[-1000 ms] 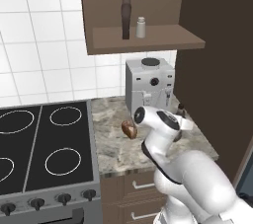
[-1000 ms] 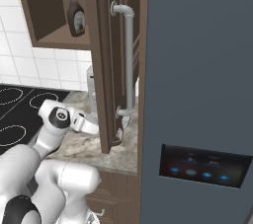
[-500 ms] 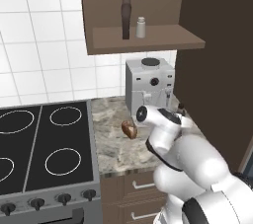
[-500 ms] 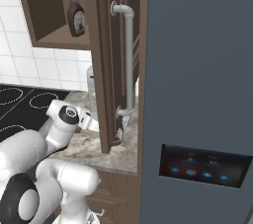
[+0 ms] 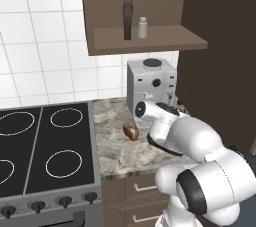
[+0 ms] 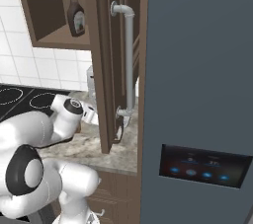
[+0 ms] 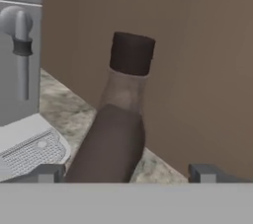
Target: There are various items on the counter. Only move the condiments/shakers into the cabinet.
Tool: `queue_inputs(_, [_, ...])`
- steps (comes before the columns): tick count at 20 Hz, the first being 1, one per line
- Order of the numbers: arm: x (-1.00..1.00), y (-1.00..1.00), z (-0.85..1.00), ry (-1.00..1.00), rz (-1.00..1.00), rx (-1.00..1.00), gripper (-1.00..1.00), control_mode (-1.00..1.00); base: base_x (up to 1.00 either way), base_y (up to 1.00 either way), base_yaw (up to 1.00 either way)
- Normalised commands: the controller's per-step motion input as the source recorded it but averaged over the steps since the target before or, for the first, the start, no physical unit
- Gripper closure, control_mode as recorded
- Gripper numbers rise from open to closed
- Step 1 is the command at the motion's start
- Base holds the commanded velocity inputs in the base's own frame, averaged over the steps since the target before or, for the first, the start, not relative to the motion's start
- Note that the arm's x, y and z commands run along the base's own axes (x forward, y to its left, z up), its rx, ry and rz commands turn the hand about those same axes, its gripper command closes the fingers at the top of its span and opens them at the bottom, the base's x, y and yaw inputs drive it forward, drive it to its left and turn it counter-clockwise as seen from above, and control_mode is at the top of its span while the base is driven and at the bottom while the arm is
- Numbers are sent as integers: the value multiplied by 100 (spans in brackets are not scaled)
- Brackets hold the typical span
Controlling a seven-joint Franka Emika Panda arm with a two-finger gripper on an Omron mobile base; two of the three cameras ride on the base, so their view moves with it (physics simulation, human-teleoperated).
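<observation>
In the hand view a dark brown bottle (image 7: 116,139) with a black cap (image 7: 131,53) leans on the speckled counter (image 7: 74,114) against a brown panel. My gripper (image 7: 127,173) is open, one fingertip low on each side of the bottle's body, not touching it. On the shelf of the cabinet (image 5: 150,40) stand the other dark brown bottle (image 5: 127,16) and the small pale shaker (image 5: 142,27). That shelf bottle (image 6: 75,15) also shows in the right base view. The brown food lump (image 5: 131,131) lies on the counter (image 5: 112,156), left of my arm.
The silver coffee machine (image 5: 150,88) stands at the back of the counter, and its spout and drip tray (image 7: 29,149) sit close on the left of the hand view. The black stovetop (image 5: 45,146) is to the left. The open cabinet door (image 6: 106,60) and the grey fridge (image 6: 197,70) close in the right.
My arm has reached further forward. The bottle and shaker on the shelf and the food lump have not moved.
</observation>
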Motion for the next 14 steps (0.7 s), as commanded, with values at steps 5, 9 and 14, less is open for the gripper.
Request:
queue_inputs(5, [-37, 0, -32, 0, 0, 0, -100, -100, 0, 0, 0])
queue_inputs(9, [-39, 0, -23, -2, 0, 0, -100, -100, 0, 0, 0])
queue_inputs(14, [-1, 0, 0, -1, 0, 0, -100, -100, 0, 0, 0])
